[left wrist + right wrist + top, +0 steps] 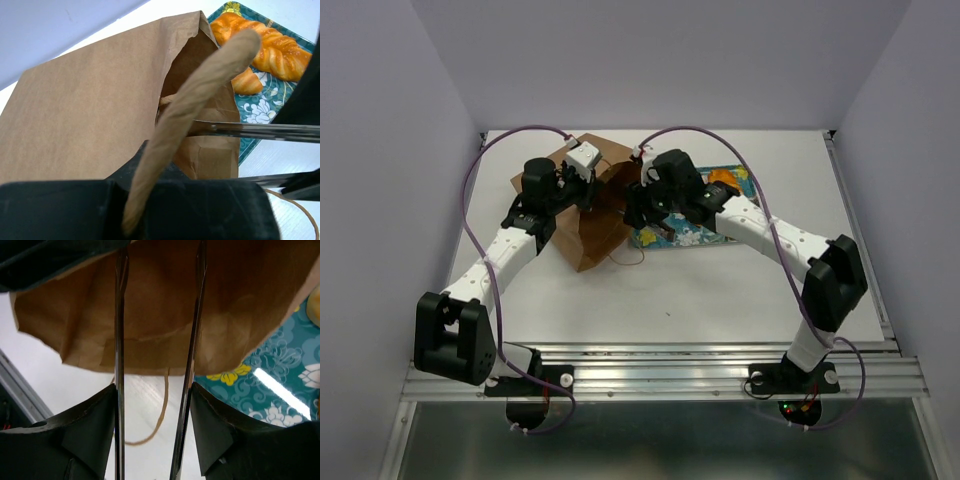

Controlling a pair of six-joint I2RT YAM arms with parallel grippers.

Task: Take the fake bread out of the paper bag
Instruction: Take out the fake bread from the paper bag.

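Note:
The brown paper bag (588, 228) lies on its side, its mouth toward the teal floral tray (705, 238). My left gripper (584, 188) is shut on the bag's upper cord handle; in the left wrist view (134, 220) the twisted cord of that handle (200, 85) runs up from the jaws. My right gripper (642, 207) is open, and its thin metal fingers (120, 315) reach into the bag's mouth (165, 305) with nothing between them. A long twisted loaf (270, 42) and a small piece (246, 82) of fake bread lie on the tray. I see no bread inside the bag.
A cord handle (161, 410) of the bag trails loose on the white table under my right gripper. The tray (260, 380) lies right beside the bag's mouth. White walls close off the back and both sides.

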